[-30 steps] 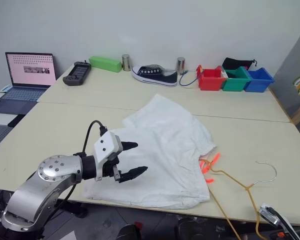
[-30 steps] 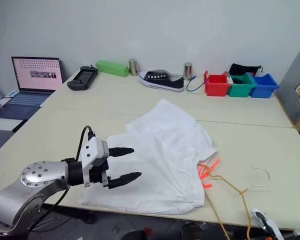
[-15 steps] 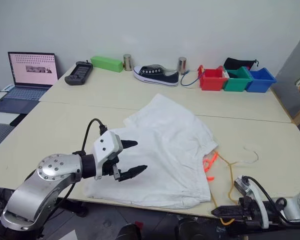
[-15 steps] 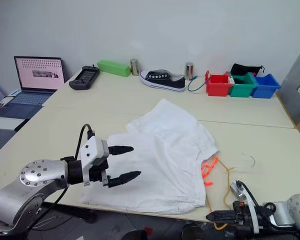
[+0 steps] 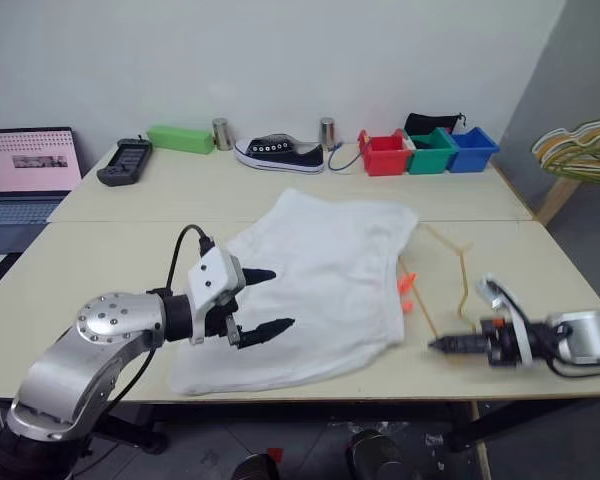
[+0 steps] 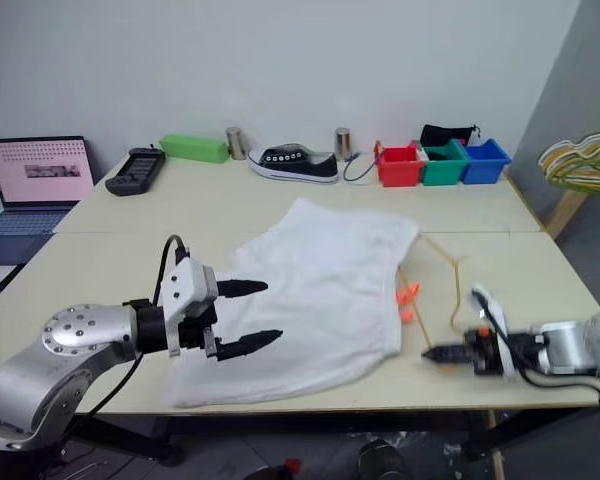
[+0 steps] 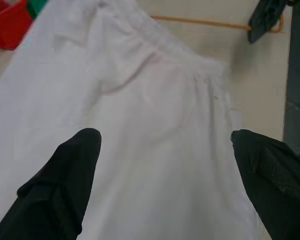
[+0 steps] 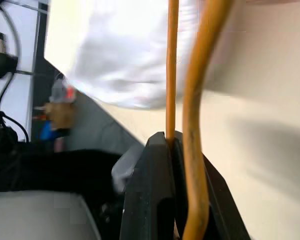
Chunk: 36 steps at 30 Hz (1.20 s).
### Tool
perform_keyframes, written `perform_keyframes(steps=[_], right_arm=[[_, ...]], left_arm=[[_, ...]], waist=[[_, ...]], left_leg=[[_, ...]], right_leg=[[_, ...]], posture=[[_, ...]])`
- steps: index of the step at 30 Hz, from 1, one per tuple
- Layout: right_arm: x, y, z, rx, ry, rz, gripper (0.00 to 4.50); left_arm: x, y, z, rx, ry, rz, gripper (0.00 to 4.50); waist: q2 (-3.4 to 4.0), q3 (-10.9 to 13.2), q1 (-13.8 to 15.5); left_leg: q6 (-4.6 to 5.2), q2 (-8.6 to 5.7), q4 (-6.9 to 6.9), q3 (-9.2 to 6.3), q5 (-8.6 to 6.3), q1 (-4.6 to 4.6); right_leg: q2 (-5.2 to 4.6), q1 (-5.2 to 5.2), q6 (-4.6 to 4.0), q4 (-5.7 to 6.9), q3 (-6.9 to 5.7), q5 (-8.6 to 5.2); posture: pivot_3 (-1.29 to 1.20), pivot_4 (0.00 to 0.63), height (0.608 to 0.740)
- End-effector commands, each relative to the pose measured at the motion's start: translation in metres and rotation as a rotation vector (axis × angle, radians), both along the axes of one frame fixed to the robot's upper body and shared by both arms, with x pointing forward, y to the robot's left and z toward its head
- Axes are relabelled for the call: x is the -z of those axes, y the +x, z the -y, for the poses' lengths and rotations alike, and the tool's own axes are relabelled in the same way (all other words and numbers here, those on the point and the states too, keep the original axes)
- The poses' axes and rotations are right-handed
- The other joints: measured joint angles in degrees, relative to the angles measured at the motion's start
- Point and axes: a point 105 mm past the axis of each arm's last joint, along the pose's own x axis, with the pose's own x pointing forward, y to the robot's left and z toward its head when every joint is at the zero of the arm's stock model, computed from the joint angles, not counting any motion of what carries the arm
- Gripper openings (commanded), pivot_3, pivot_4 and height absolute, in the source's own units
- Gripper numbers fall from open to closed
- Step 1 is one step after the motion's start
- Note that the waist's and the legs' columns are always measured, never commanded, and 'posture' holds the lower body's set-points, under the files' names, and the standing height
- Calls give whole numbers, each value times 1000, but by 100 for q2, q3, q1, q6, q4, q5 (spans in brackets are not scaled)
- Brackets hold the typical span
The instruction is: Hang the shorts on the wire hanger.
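Observation:
The white shorts lie spread across the middle of the table, their orange-red drawstring at the right edge. My left gripper hovers open over the near left part of the shorts, with nothing between its fingers. To the right of the shorts my right gripper is shut on the thin tan wire hanger. In the right wrist view the wire runs out from between the closed fingertips. The hanger extends away from the gripper, beside the drawstring.
At the table's far edge stand a black shoe, red, green and blue bins, two metal cans, a green box and a controller. A laptop is far left. Bunched hangers are at right.
The camera has swung to the right. My right gripper rose a little from the table's front edge and moved forward over the table, carrying the wire hanger. The left gripper stayed put.

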Motion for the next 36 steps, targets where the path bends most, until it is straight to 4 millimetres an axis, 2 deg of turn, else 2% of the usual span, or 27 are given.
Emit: perform_keyframes(steps=[1, 2, 4, 7, 9, 12, 14, 16, 18, 22, 26, 30, 36], right_arm=[[-18, 6, -4, -37, 3, 30, 0], [-20, 7, -7, -51, -18, 53, 0], [-21, 14, -10, -78, -114, 143, 0], [-14, 36, -6, -115, -381, 377, 0], [-7, 54, 3, -156, -587, 542, 0], [-8, 77, 6, -238, -778, 741, 0], [-12, 91, 4, -292, -875, 853, 0], [-15, 100, 1, -328, -930, 918, 0], [-21, 107, -11, -376, -966, 996, 0], [-33, 110, -38, -446, -967, 1093, 0], [-44, 104, -62, -496, -948, 1158, 0], [-50, 100, -74, -515, -940, 1186, 0], [-56, 93, -88, -516, -910, 1194, 0]], left_arm=[[-9, 4, 1, 27, 8, 46, 4416], [-11, 6, 2, 30, 8, 60, 4416], [-19, 15, 2, 9, -2, 112, 4416], [-39, 30, -1, -3, 5, 188, 4416], [-59, 42, -5, 17, 41, 256, 4416], [-93, 64, -11, 39, 94, 359, 4416], [-110, 79, -13, 61, 146, 425, 4416], [-118, 90, -13, 82, 189, 463, 4416], [-125, 104, -7, 125, 244, 503, 4416], [-120, 120, 5, 226, 344, 515, 4416], [-103, 128, 16, 322, 442, 492, 4416], [-84, 130, 16, 384, 525, 450, 4416], [-71, 139, 15, 378, 609, 464, 4416]], waist=[[-32, -26, -12], [-41, -36, -11], [-35, -39, -7], [-18, -46, 0], [-13, -46, 1], [-17, -50, -4], [-14, -49, -10], [-14, -49, -36], [-14, -49, -46], [-14, -49, -51], [-14, -49, -62], [-14, -49, -159], [-14, -49, -246]], left_leg=[[15, -4, 2, 15, 12, 0], [23, -13, 5, 31, 18, 0], [28, -14, 10, 39, 22, -1], [65, -14, 18, 55, 52, -10], [72, -25, 22, 76, 58, -14], [62, -19, 25, 100, 55, -45], [56, -23, 30, 102, 54, -96], [50, -21, 29, 94, 58, -112], [31, -31, 39, 91, 69, -110], [20, -33, 42, 85, 77, -109], [29, -30, 58, 84, 89, -105], [32, -27, 98, 79, 91, -105], [34, -27, 113, 55, 91, -105]], right_leg=[[-23, -1, 30, 1, -14, 42], [-43, -2, 78, 5, -18, 89], [-48, -13, 95, 14, -22, 123], [-41, -36, 110, 44, -29, 134], [-26, -51, 136, 50, -24, 122], [-24, -91, 132, 88, -24, 108], [-29, -146, 125, 123, -31, 102], [-32, -171, 124, 140, -31, 103], [-45, -183, 133, 184, -33, 92], [-43, -188, 129, 206, -50, 89], [-43, -184, 129, 218, -54, 89], [-41, -172, 131, 231, -51, 90], [-43, -166, 137, 248, -51, 94]], posture=[[-285, 31, 740], [-285, 31, 740], [-283, 28, 740], [-279, 26, 740], [-267, 26, 740], [-252, 23, 740], [-252, 22, 740], [-251, 20, 740], [-252, 18, 740], [-260, 16, 740], [-278, 18, 740], [-295, 24, 740], [-297, 26, 740]])
